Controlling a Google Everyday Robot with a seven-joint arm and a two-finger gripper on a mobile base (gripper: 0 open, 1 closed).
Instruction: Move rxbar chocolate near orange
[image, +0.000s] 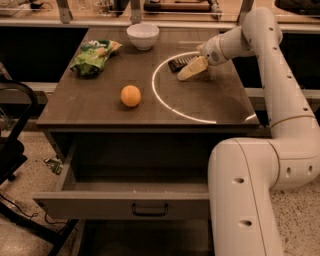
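The rxbar chocolate (178, 64) is a dark flat bar lying at the back of the table, right of centre. My gripper (189, 71) reaches in from the right; its pale fingers lie over the bar's right end, touching or just above it. The orange (131, 95) sits on the table's front-left part, well apart from the bar and the gripper.
A white bowl (143, 35) stands at the table's back edge. A green snack bag (93, 56) lies at the back left. A bright ring of light (165, 100) marks the table (90, 107). An open drawer (125, 202) juts out below. A black chair (12, 145) stands at the left.
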